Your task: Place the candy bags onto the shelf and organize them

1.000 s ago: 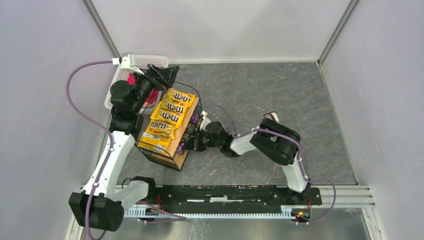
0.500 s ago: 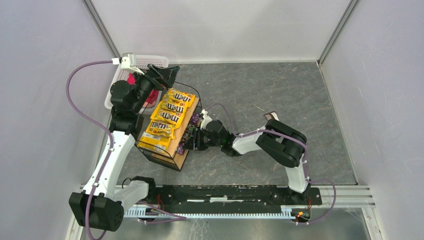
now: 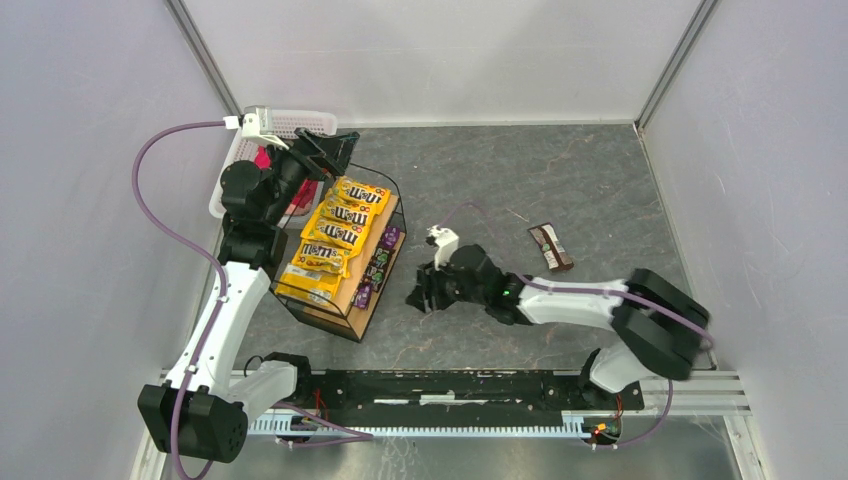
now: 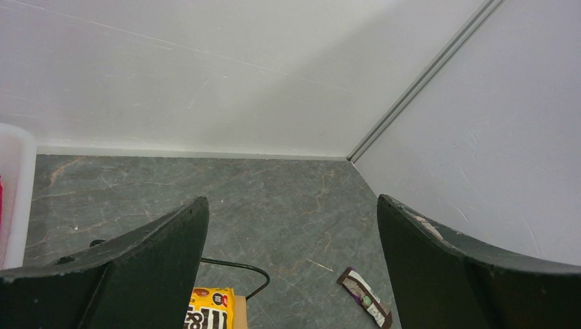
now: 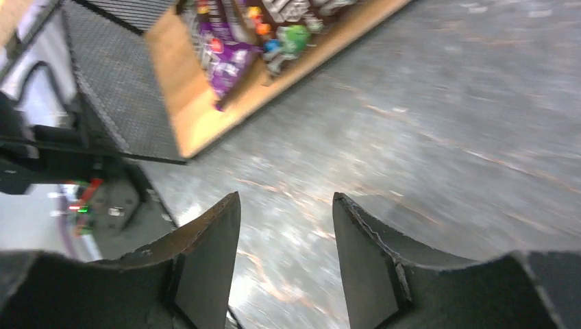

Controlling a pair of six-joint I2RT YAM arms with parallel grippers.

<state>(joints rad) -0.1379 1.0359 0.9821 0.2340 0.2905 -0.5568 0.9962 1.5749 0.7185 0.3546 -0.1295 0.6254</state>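
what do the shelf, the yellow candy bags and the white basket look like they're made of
Shelf: thin black wire frame, probably metal, carrying tan matte planks that look like wood. Yellow candy bags: printed plastic film, judging by the smooth, bright, slightly shiny faces. White basket: seemingly moulded plastic, going by its uniform white and perforated wall.

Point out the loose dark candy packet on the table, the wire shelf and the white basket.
Loose dark brown glossy candy packet [image 3: 551,247]: top external view, middle of the wrapper.
Black wire shelf with wooden plank tiers [image 3: 352,283]: top external view, bare wood strip.
White perforated plastic basket [image 3: 305,122]: top external view, far rim.
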